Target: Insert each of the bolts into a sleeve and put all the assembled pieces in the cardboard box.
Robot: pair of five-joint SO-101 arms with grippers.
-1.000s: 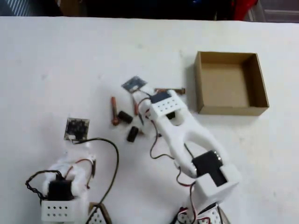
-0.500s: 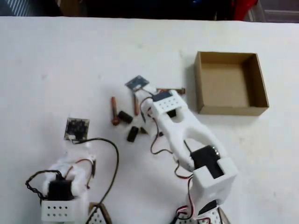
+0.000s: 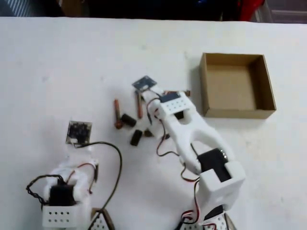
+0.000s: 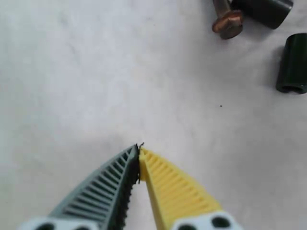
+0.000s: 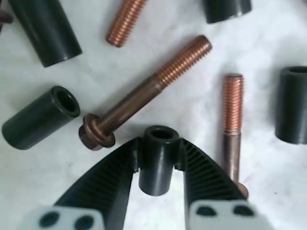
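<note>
Two arms stand at the near edge of the white table (image 3: 57, 52). The right arm (image 3: 192, 136) stretches low across it toward the middle. Its right hand (image 5: 159, 143) is down among the loose parts, pinching a black sleeve (image 5: 157, 167) upright between both fingers. The left arm (image 3: 60, 196) sits folded over its base, well apart from the parts. Its left hand (image 4: 139, 149) points at the table with the grey and yellow fingers pressed together at the tips. One cardboard box (image 3: 237, 112) stands open-topped just beyond the right arm's far end.

Five sleeves show in the right wrist view, counting the pinched one. The other four lie loose around it, the nearest sleeve (image 5: 41, 117) just beside a bolt head. Three copper bolts lie there too:
- a long bolt (image 5: 144, 93) seen whole, its head near the pinched sleeve
- a second bolt (image 5: 232, 110) whose head end is covered by a finger
- a third bolt (image 5: 125, 21) cut off by the frame

A copper scrap (image 5: 4, 18) at that frame's edge may be a fourth bolt, though too little shows to be sure. In the high view the right arm covers part of the cluster, with one bolt end (image 3: 184, 93) poking out toward the box.
</note>
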